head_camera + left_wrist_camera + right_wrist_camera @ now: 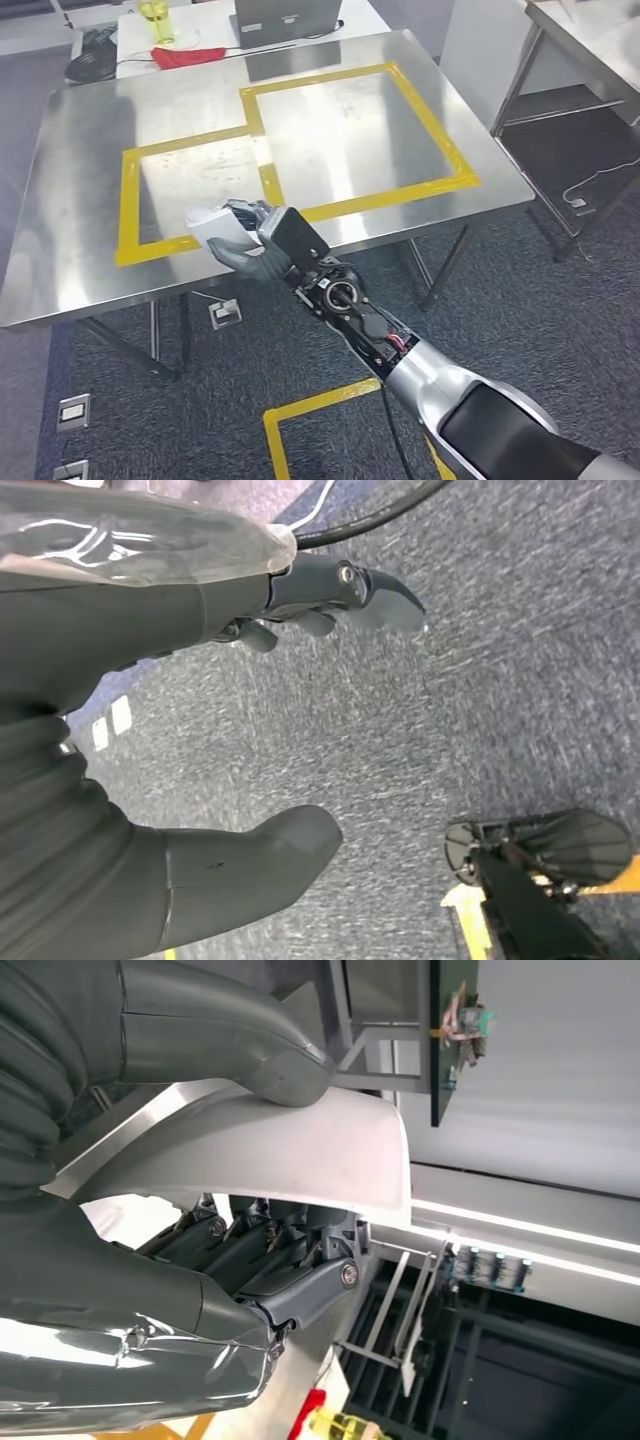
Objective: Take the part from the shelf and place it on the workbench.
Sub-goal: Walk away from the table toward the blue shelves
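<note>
A white curved part is gripped in my right hand, held just above the near edge of the steel workbench, over the yellow tape of the left square. In the right wrist view the part lies between the thumb and the dark fingers curled against its underside. My left hand hangs over the grey carpet with thumb and fingers apart and nothing between them.
Yellow tape outlines two squares on the workbench. A laptop, a red cloth and a yellow bottle sit on a white table behind. Another steel table stands at the right. Floor sockets and floor tape lie below.
</note>
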Motion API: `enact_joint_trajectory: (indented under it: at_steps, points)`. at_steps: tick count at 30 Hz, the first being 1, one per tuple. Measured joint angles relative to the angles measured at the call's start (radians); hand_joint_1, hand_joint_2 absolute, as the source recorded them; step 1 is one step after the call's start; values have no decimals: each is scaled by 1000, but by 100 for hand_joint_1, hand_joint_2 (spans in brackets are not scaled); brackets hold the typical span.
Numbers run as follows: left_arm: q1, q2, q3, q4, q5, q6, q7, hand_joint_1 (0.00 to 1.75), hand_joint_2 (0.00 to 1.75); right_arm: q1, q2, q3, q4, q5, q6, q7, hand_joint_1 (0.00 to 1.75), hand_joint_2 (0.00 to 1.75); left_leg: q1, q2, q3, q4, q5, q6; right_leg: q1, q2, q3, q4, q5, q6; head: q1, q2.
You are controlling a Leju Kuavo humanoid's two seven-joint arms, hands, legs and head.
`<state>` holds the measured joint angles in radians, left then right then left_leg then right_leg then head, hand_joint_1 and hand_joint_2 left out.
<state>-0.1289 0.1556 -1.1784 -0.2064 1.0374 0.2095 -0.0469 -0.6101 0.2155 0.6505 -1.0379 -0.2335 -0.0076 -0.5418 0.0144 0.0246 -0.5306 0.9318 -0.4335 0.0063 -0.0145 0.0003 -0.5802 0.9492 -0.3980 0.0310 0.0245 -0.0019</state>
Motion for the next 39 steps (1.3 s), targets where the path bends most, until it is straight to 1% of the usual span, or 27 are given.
enact_joint_trajectory:
  at_steps: [3,8,10,12,13,14,16,17,18,19,20,21,22,23,24,25,26,28,29,30,32,33,34,35,37,38,39]
  points:
    - [-2,5,0,0,-2,-1,0,0,175,-1,0,0,5,0,0,0,147,175,-1,0,3,0,-3,1,-2,1,0,0,-2,-1,-8,0]
    - [-1,6,0,0,-3,-1,0,0,175,-1,0,0,9,0,0,0,147,175,-3,0,-1,-2,-11,13,-1,0,2,-3,-3,0,-13,0]
    - [-2,7,0,0,-3,-2,0,0,175,-1,2,1,10,0,1,0,147,175,-3,0,3,-16,-14,14,-1,-2,4,8,9,9,-13,0]
    - [-1,5,0,0,-4,-3,-1,0,175,-2,3,2,10,0,2,1,147,175,2,-1,23,-34,-12,16,-1,-4,-1,28,11,21,-11,0]
    - [0,4,0,0,-5,-4,-2,0,175,-4,3,3,10,0,2,1,147,175,4,0,33,-37,-8,16,-1,-3,-10,49,-4,25,-8,0]
    - [0,3,0,0,-7,-5,-4,0,175,-5,3,3,10,1,1,2,147,175,6,0,40,-38,-4,16,-2,-3,-28,86,-30,28,-5,0]
    - [1,3,0,0,-11,-6,-8,0,175,-3,2,3,10,1,-2,6,147,175,7,0,44,-36,-1,14,-4,-2,-88,211,-94,34,2,0]
    - [1,2,0,0,-12,-7,-9,0,175,0,2,3,10,1,-4,9,147,175,7,0,44,-35,-2,13,-4,-2,-119,267,-116,38,6,0]
    - [2,1,0,0,-13,-8,-10,0,175,3,2,3,10,2,-6,12,147,175,8,-1,45,-34,-4,11,-5,-2,-139,295,-120,41,9,0]
    - [3,0,0,0,-14,-8,-10,0,175,5,2,3,10,2,-7,14,147,175,9,-1,47,-32,-8,7,-6,-2,-138,282,-103,44,13,0]
    - [3,-2,0,0,-15,-9,-10,0,175,6,2,3,10,2,-8,16,147,175,11,-2,51,-29,-14,3,-7,-3,-119,230,-67,45,16,0]
    - [4,-4,0,0,-15,-10,-10,0,175,6,2,3,10,3,-9,17,147,175,14,-1,56,-26,-22,-3,-8,-4,-88,154,-24,46,19,0]
    - [3,-4,0,0,-15,-10,-10,0,175,6,1,3,9,3,-10,18,147,175,15,-1,59,-23,-29,-9,-7,-6,-60,85,0,45,21,0]
    - [2,-4,0,0,-15,-10,-10,0,175,5,1,3,9,3,-10,18,147,175,15,-1,60,-19,-36,-16,-6,-7,-39,37,9,38,23,0]
    - [1,-4,0,0,-15,-11,-10,0,175,6,1,2,9,3,-11,18,147,175,13,0,60,-16,-42,-23,-4,-7,-29,14,8,26,23,0]
    - [0,-4,0,0,-16,-11,-10,0,175,7,0,2,9,3,-11,19,147,175,12,1,60,-13,-44,-29,-1,-7,-26,13,-3,11,20,0]
    - [0,-5,0,0,-16,-11,-10,0,175,8,0,2,8,3,-12,19,147,175,11,2,61,-11,-47,-36,0,-5,-21,14,-4,-5,18,0]
    - [-1,-6,0,0,-16,-11,-10,0,175,10,0,2,7,5,-13,20,147,175,13,0,51,23,-49,-44,-1,-1,-9,12,-4,-22,9,0]
    - [-3,-6,0,0,-16,-11,-10,0,175,9,1,2,7,7,-14,20,147,175,14,-3,25,70,-56,-46,-1,1,-2,11,-6,-28,3,0]
    - [-4,-6,0,0,-16,-11,-10,0,175,8,2,2,6,10,-14,19,147,175,14,-6,-16,136,-70,-47,-1,3,3,10,-10,-32,-3,0]
    - [-3,-5,0,0,-16,-11,-10,0,175,9,2,3,7,15,-13,20,147,175,12,-12,-112,268,-115,-46,4,7,13,9,-21,-39,-10,0]
    - [-1,-5,0,0,-15,-11,-10,0,175,11,2,3,7,15,-13,20,147,175,10,-14,-148,303,-129,-43,7,10,19,9,-27,-42,-12,0]
    - [2,-5,0,0,-15,-11,-10,0,175,12,2,4,7,16,-13,20,147,175,8,-15,-166,303,-123,-37,11,14,27,9,-34,-43,-13,0]
    - [4,-5,0,0,-15,-11,-10,0,175,13,2,4,7,16,-13,20,147,175,4,-16,-167,268,-96,-29,15,17,38,9,-41,-45,-14,0]
    - [6,-3,0,0,-15,-11,-10,0,175,13,2,4,7,16,-13,20,147,175,-8,-17,-132,135,1,-5,21,21,58,8,-56,-45,-16,0]
    - [5,-2,0,0,-15,-11,-10,0,175,12,2,4,7,16,-13,20,147,175,-15,-18,-115,78,30,5,24,23,65,7,-63,-43,-16,0]
    - [4,0,0,0,-15,-11,-10,0,175,11,2,4,7,16,-13,21,147,175,-21,-19,-103,40,47,13,25,24,69,6,-70,-40,-16,0]
